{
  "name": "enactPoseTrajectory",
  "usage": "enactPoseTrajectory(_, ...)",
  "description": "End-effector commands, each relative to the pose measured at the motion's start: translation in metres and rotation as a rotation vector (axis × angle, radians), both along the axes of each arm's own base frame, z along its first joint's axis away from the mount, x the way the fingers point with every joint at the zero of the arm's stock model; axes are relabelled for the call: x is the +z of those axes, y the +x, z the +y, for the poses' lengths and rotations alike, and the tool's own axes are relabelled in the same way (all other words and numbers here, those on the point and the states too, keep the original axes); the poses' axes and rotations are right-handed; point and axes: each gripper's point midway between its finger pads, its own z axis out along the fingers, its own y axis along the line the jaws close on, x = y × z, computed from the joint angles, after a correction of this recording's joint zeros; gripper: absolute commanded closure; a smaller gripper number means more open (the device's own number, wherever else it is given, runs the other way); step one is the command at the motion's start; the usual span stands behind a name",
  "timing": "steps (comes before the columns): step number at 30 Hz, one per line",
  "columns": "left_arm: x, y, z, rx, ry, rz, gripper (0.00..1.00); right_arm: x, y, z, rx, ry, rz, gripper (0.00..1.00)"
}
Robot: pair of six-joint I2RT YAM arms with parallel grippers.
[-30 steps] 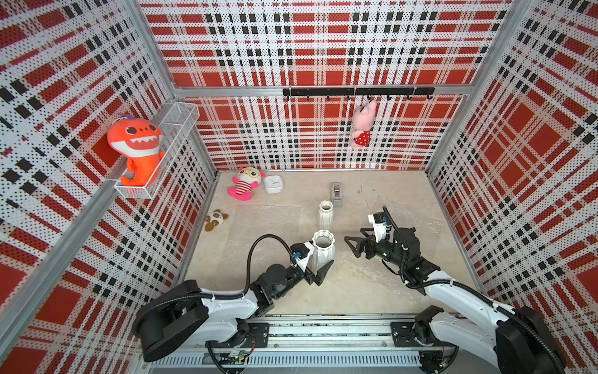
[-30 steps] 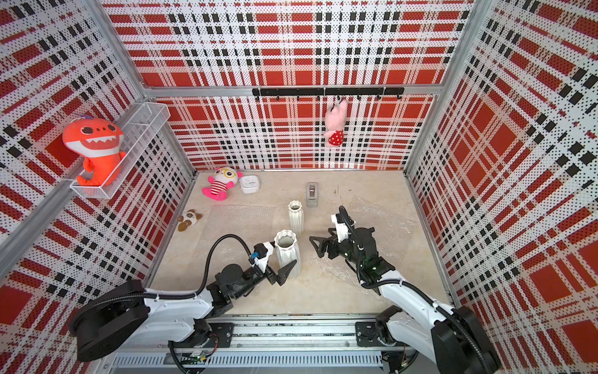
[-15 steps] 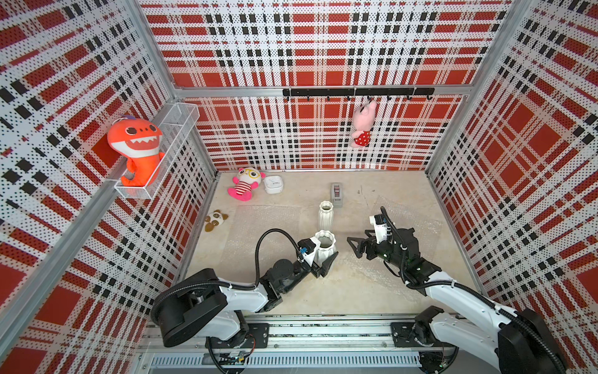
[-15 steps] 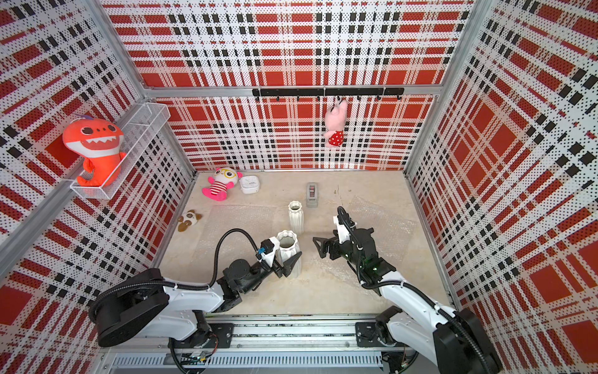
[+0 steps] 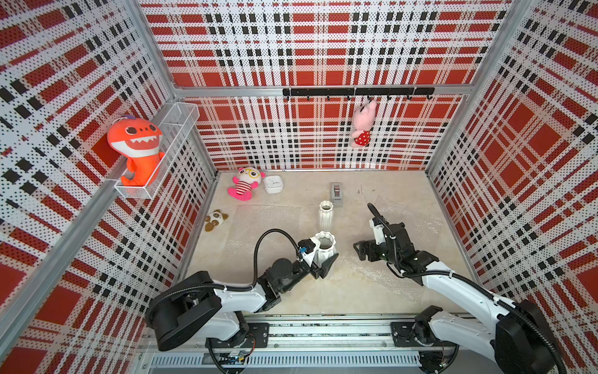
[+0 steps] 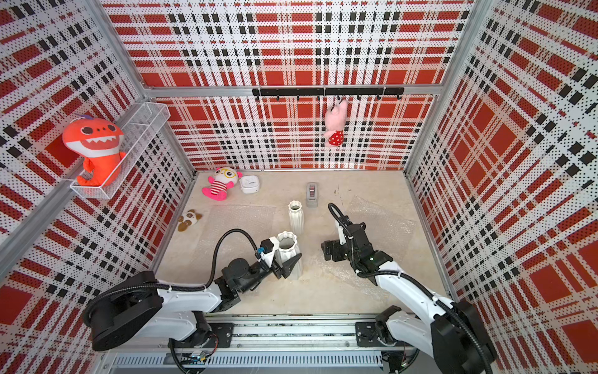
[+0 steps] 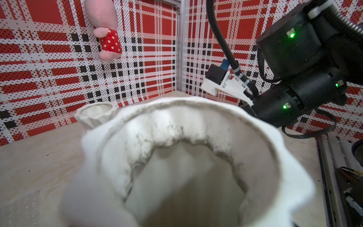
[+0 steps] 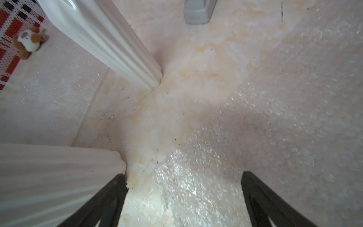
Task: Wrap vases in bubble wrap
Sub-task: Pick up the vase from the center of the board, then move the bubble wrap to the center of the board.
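Two black fingers (image 5: 328, 264) of the left gripper (image 5: 323, 260) clasp the big vase (image 5: 325, 242) high on its ribbed body, at the lower middle of both top views. Only one finger shows plainly, lying flat against the vase's side; the other is hidden behind the wrist camera mount. The big vase stands upright on the table (image 5: 291, 298), and in the left wrist view its scalloped mouth fills the lower frame. The right gripper (image 8: 182, 174) is released: in the right wrist view its two fingers (image 8: 102, 198) stand wide apart at the bottom of the frame with nothing between them, over a sheet of bubble wrap (image 8: 275, 98) lying flat on the table. In both top views this gripper sits to the right of the big vase, apart from it, with its jaws turned toward it. The sheet spreads from under it to the right side of the table. The small vase (image 5: 326, 215) stands upright just above the big vase in the frame, near it but not touching. A grey tape dispenser (image 5: 336, 193) sits just beside the small vase, up and to the right. A second sheet (image 5: 259, 226) lies flat to the left of both vases, at centre-left of the table.
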Motion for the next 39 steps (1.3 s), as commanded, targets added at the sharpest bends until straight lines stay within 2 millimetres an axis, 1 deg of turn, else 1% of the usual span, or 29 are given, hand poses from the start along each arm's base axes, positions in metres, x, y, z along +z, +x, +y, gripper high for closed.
enactPoseTrajectory(1, 0.037, -0.003, 0.0, -0.018, -0.114, -0.048, 0.59, -0.016, -0.02, -0.013, -0.053, -0.07, 0.132, 0.07)
enactPoseTrajectory(3, 0.04, -0.001, 0.0, -0.009, -0.112, -0.046, 0.61, -0.022, -0.03, -0.018, -0.076, -0.085, 0.179, 0.08)
enactPoseTrajectory(5, 0.044, 0.0, 0.001, -0.001, -0.117, -0.049, 0.65, -0.027, -0.039, -0.024, -0.103, -0.104, 0.223, 0.08)
enactPoseTrajectory(7, 0.049, -0.001, 0.003, 0.006, -0.127, -0.057, 0.66, -0.032, -0.048, -0.025, -0.124, -0.091, 0.267, 0.09)
enactPoseTrajectory(12, 0.061, -0.004, 0.008, 0.012, -0.15, -0.079, 0.68, -0.041, -0.06, -0.03, -0.173, -0.113, 0.327, 0.07)
enactPoseTrajectory(17, 0.071, -0.006, 0.012, 0.02, -0.16, -0.097, 0.69, -0.055, -0.068, -0.021, -0.165, -0.103, 0.373, 0.06)
enactPoseTrajectory(21, 0.075, -0.007, 0.017, 0.037, -0.163, -0.103, 0.7, -0.065, -0.071, -0.007, -0.142, -0.077, 0.398, 0.05)
enactPoseTrajectory(24, 0.08, -0.007, 0.02, 0.048, -0.169, -0.111, 0.72, -0.071, -0.069, 0.002, -0.134, -0.05, 0.403, 0.05)
enactPoseTrajectory(30, 0.09, -0.003, 0.031, 0.103, -0.18, -0.11, 0.74, -0.078, -0.064, 0.038, -0.071, 0.003, 0.416, 0.05)
enactPoseTrajectory(31, 0.091, -0.003, 0.033, 0.112, -0.181, -0.107, 0.75, -0.077, -0.062, 0.046, -0.059, 0.019, 0.412, 0.05)
enactPoseTrajectory(34, 0.097, -0.002, 0.038, 0.132, -0.185, -0.104, 0.75, -0.066, -0.049, 0.078, -0.015, 0.119, 0.376, 0.05)
enactPoseTrajectory(37, 0.101, 0.0, 0.042, 0.154, -0.181, -0.099, 0.76, -0.055, -0.031, 0.1, 0.003, 0.181, 0.334, 0.04)
enactPoseTrajectory(39, 0.103, 0.001, 0.045, 0.163, -0.183, -0.095, 0.76, -0.042, -0.02, 0.111, 0.014, 0.21, 0.293, 0.04)
